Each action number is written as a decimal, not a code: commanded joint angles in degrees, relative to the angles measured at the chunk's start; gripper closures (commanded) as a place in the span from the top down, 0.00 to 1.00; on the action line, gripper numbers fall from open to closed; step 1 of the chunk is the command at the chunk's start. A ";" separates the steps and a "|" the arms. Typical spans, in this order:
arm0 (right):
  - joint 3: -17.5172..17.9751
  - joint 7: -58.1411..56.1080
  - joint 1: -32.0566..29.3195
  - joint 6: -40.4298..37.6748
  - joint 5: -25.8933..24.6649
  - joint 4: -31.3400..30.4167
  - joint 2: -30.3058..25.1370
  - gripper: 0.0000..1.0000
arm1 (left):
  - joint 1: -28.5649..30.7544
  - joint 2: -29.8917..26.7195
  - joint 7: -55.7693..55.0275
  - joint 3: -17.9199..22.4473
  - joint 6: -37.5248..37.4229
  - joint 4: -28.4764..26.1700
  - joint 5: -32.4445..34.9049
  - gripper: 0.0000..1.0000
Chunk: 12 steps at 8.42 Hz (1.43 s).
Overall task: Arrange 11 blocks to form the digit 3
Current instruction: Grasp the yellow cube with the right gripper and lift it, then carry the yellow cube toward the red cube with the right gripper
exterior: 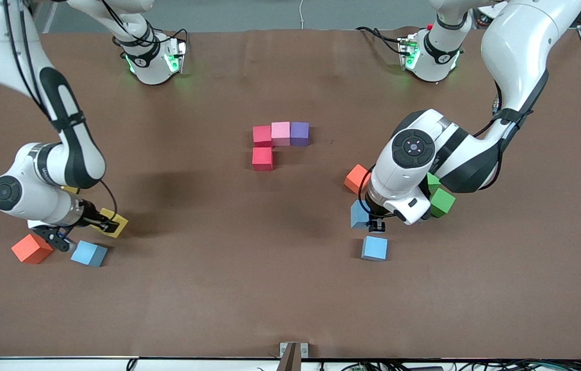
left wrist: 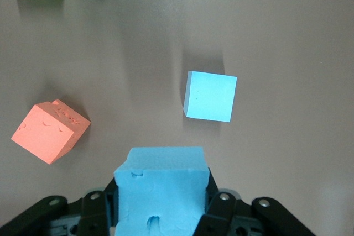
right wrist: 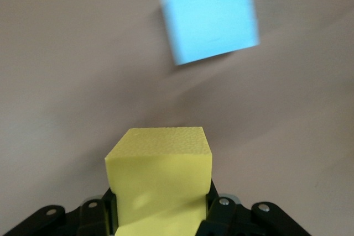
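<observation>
Four blocks stand joined mid-table: red (exterior: 262, 135), pink (exterior: 280, 132) and purple (exterior: 299, 133) in a row, and a second red (exterior: 262, 158) nearer the camera under the first. My left gripper (exterior: 372, 220) is shut on a light blue block (left wrist: 161, 189), high above an orange block (exterior: 356, 178) and another light blue block (exterior: 375, 248). My right gripper (exterior: 107, 224) is shut on a yellow block (right wrist: 160, 181), close to a light blue block (exterior: 88, 253) and an orange-red block (exterior: 31, 248).
Two green blocks (exterior: 442, 202) (exterior: 432, 181) lie partly under the left arm's wrist. A corner of another yellow block (exterior: 70, 189) peeks out under the right arm's wrist. Brown table (exterior: 218, 288) stretches bare between the two clusters and toward the camera.
</observation>
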 commanded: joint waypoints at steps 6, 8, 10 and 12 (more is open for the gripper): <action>-0.19 12.16 29.93 3.41 0.11 2.13 -0.18 0.03 | -0.63 -0.54 -0.06 0.26 -0.86 0.34 -0.85 0.29; -0.19 12.78 35.13 7.45 0.29 2.04 2.71 0.03 | -0.63 -0.54 -0.06 0.26 -0.86 0.34 -0.85 0.29; -0.19 14.37 37.77 11.76 0.38 1.08 5.97 0.03 | -0.72 -0.54 -0.06 0.26 -0.86 0.34 -0.94 0.29; -0.19 14.37 39.62 14.84 0.46 -2.16 6.25 0.03 | -0.72 -0.54 -0.06 0.26 -0.86 0.34 -0.94 0.29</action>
